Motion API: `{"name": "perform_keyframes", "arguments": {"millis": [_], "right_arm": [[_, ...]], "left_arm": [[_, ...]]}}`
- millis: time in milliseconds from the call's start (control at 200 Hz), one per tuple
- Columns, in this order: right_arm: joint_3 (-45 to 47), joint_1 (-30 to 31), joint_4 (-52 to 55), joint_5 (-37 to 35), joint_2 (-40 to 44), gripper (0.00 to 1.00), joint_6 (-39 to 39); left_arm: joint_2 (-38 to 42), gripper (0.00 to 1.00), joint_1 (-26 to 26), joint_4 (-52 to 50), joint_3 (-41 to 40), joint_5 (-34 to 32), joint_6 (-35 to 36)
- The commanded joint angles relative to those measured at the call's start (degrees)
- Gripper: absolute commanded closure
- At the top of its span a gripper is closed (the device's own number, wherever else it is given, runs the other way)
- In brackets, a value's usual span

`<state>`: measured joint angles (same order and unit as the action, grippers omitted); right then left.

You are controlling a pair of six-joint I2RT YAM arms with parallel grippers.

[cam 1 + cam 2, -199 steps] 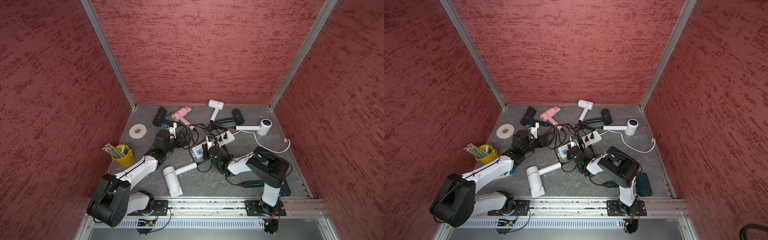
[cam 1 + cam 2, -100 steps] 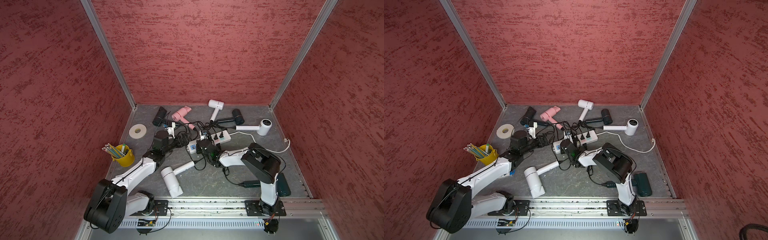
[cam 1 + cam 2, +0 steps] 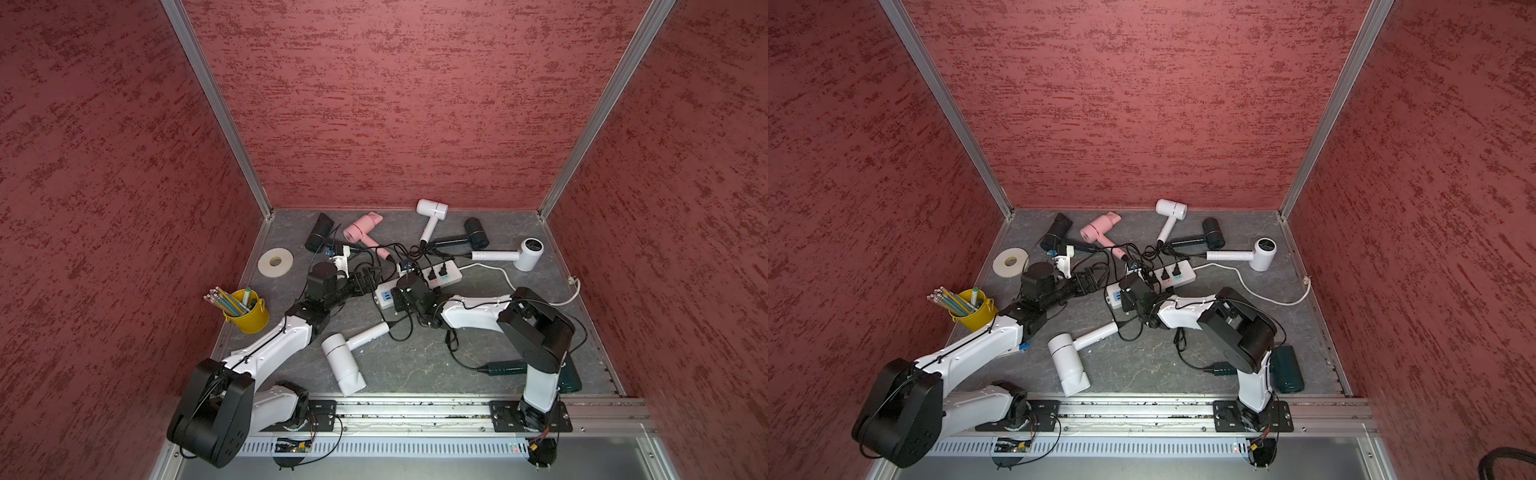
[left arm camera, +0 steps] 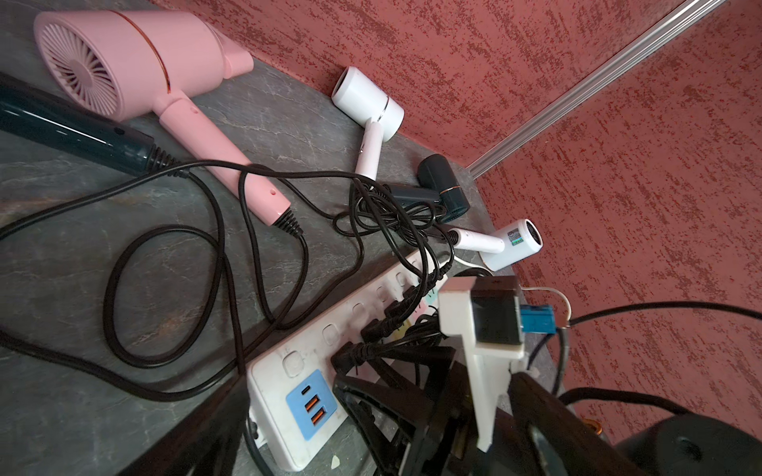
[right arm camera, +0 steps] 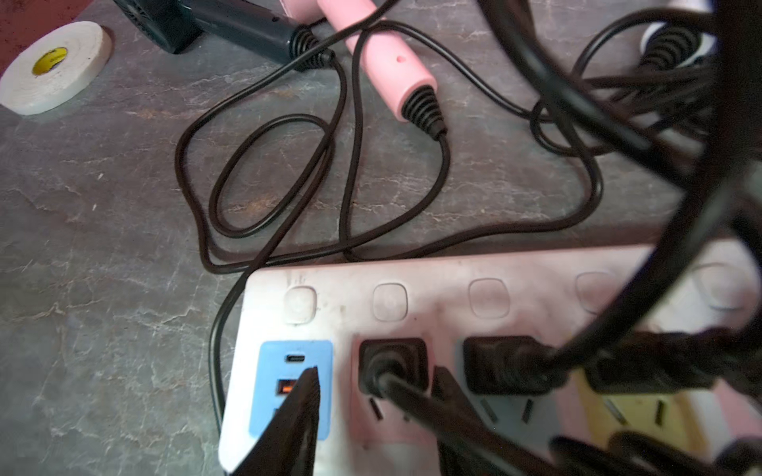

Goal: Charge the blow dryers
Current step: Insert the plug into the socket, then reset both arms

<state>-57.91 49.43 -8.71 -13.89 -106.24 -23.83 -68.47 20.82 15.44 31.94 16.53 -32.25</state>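
Where covered by the right arm, cannot make out the power strip's [image 3: 455,274] middle sockets. Cannot trace single black cords [image 4: 387,214] through the tangle. Found dark green blow dryer [image 3: 1285,368] half hidden behind that arm's base. Found white blow dryer [image 3: 343,365] on the tabletop [image 3: 415,365] near the front, pink blow dryer [image 3: 361,224] and four more toward the far wall. Noted right pincer [image 5: 375,383] parted either side of a seated black plug [image 5: 391,358], not clamped. Noted left pincer [image 3: 368,277] wide, nothing seen between its fingers, near the strip's end. Recorded yellow bucket [image 3: 249,322] holding pencils [image 3: 222,297] and a marker [image 3: 248,293].
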Motion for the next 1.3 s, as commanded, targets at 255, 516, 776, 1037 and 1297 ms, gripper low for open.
{"name": "perform_keyframes", "arguments": {"millis": [255, 516, 776, 1037, 1297], "right_arm": [[8.41, 0.06, -5.14, 13.89, 16.73, 0.17, 0.54], [15.19, 0.13, -3.22, 5.61, 34.33, 0.0, 1.41], [24.49, 0.14, 1.37, -9.47, 58.94, 0.0, 3.54], [30.64, 0.14, 7.89, -15.92, 76.65, 0.0, 9.19], [30.5, -2.93, 5.41, -22.79, 69.32, 0.0, 11.09]], "left_arm": [[1.96, 0.0, 4.38, -2.17, 1.16, -4.27, 3.87], [13.74, 0.0, 10.47, -11.28, 1.69, -15.65, 8.77], [29.09, 0.0, 14.93, -25.54, 2.31, -29.45, 6.29], [43.55, 0.0, 15.92, -35.53, -0.85, -35.63, 6.18], [32.3, 0.0, 10.99, -33.58, 0.68, -33.11, 9.52]]}}
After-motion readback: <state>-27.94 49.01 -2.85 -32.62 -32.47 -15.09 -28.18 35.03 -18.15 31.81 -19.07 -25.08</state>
